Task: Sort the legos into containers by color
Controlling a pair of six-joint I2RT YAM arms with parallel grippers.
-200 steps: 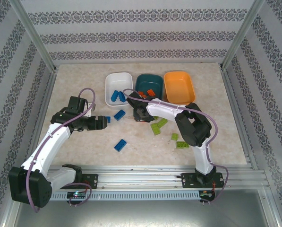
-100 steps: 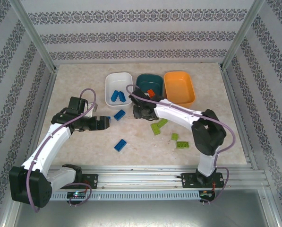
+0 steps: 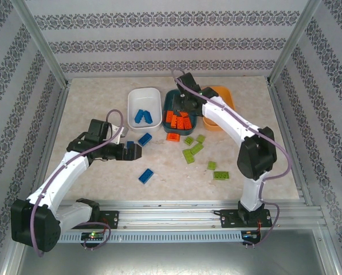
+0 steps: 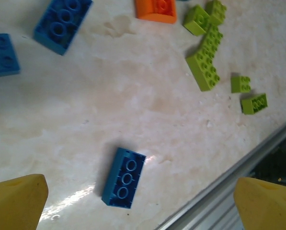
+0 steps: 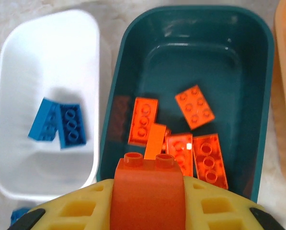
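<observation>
My right gripper (image 3: 184, 104) hangs over the dark teal tray (image 3: 167, 103), shut on an orange-red brick (image 5: 147, 191). Several orange-red bricks (image 5: 200, 153) lie in that teal tray (image 5: 190, 28). Two blue bricks (image 5: 59, 124) lie in the white tray (image 3: 145, 96). My left gripper (image 3: 133, 152) hovers open over the table. Below it, between its yellow fingertips (image 4: 18, 201), a blue brick (image 4: 124, 177) lies underside up. Loose on the table are two more blue bricks (image 3: 145, 138), one orange-red brick (image 3: 173, 136) and several lime green bricks (image 3: 192, 151).
The light orange tray (image 3: 225, 97) stands right of the teal one, partly under my right arm. A metal rail (image 4: 257, 158) runs along the table's near edge, close to the left gripper. Patterned walls close in the table.
My right arm has swung from the table in front of the trays to above the teal tray, carrying the orange-red brick. My left gripper has shifted slightly right and opened wider.
</observation>
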